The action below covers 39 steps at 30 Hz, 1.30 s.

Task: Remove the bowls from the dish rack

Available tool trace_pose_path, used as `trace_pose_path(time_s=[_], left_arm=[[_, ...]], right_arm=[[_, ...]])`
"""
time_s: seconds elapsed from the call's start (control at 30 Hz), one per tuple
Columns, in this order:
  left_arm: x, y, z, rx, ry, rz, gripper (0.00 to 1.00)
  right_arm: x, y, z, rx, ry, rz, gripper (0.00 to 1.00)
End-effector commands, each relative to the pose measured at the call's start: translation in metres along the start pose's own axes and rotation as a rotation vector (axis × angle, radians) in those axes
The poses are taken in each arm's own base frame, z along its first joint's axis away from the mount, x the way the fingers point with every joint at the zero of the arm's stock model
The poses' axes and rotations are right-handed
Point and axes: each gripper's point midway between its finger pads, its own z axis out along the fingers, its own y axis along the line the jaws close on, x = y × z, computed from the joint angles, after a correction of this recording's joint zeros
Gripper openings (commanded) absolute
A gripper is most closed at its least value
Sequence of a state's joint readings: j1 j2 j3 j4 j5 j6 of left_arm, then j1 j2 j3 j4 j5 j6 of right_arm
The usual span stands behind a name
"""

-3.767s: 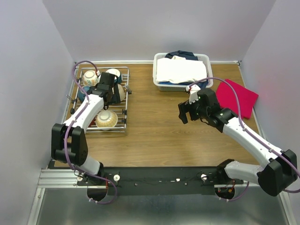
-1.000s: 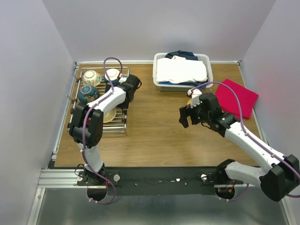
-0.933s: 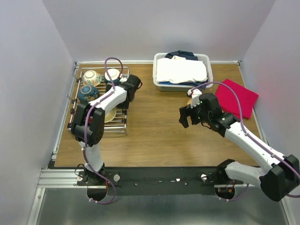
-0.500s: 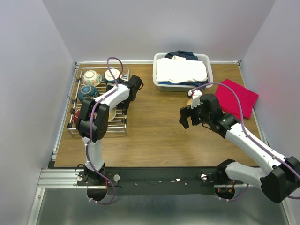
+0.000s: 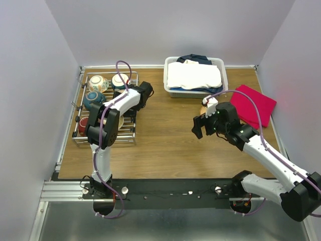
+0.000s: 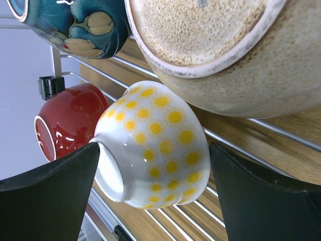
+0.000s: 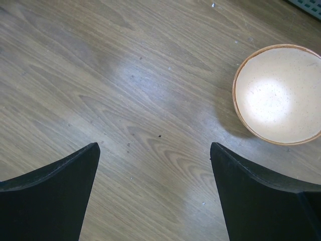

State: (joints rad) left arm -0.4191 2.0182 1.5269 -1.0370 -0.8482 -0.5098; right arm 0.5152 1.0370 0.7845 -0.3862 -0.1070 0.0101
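Having swung to the 2 o'clock edge of the dish rack point(image 5: 128, 133), the left fingers point(image 6: 55, 196) now stand wide around the yellow-dotted bowl point(image 6: 155, 145) on the bars, seemingly ready to close, while the right fingers point(image 7: 50, 191) hang wide over the table point(image 7: 125, 75).

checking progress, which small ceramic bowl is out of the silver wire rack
The cream, brown-rimmed bowl upright on the wooden table; the others sit in the rack.

Bare table point(image 7: 150, 100) beneath right jaws, cream bowl point(image 7: 279, 93) aside; 4 bowls point(image 6: 155, 145) crowding left jaws.
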Motion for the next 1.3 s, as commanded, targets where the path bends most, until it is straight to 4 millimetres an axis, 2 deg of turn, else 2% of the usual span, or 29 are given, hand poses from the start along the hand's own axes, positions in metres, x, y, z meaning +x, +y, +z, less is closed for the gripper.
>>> trace_pose_path(time_s=[0.0,0.2,0.37,0.53,0.57,0.73,1.1,1.27], left_arm=[[0.028,-0.013,0.010,-0.015,0.088,0.055,0.98],[0.023,-0.006,0.002,-0.004,0.069,0.033,0.85],[0.013,0.003,-0.014,0.030,0.038,-0.011,0.71],[0.004,0.009,-0.032,0.084,0.008,-0.057,0.66],[0.003,0.010,-0.034,0.091,0.006,-0.063,0.61],[-0.007,0.017,-0.049,0.145,-0.023,-0.107,0.59],[-0.021,0.023,-0.066,0.217,-0.082,-0.171,0.51],[-0.030,0.034,-0.079,0.252,-0.126,-0.214,0.51]], right_arm=[[-0.005,0.005,-0.002,-0.024,-0.043,-0.006,0.99],[-0.008,0.006,-0.004,-0.032,-0.058,-0.008,0.99],[-0.008,0.007,-0.004,-0.035,-0.058,-0.009,0.99],[-0.010,0.008,-0.005,-0.039,-0.061,-0.010,0.98],[-0.011,0.008,-0.005,-0.039,-0.063,-0.010,0.99],[-0.013,0.011,-0.005,-0.058,-0.059,-0.010,0.99],[-0.023,0.027,-0.004,-0.143,-0.075,0.022,0.99],[-0.037,0.045,-0.003,-0.243,-0.113,0.047,0.99]])
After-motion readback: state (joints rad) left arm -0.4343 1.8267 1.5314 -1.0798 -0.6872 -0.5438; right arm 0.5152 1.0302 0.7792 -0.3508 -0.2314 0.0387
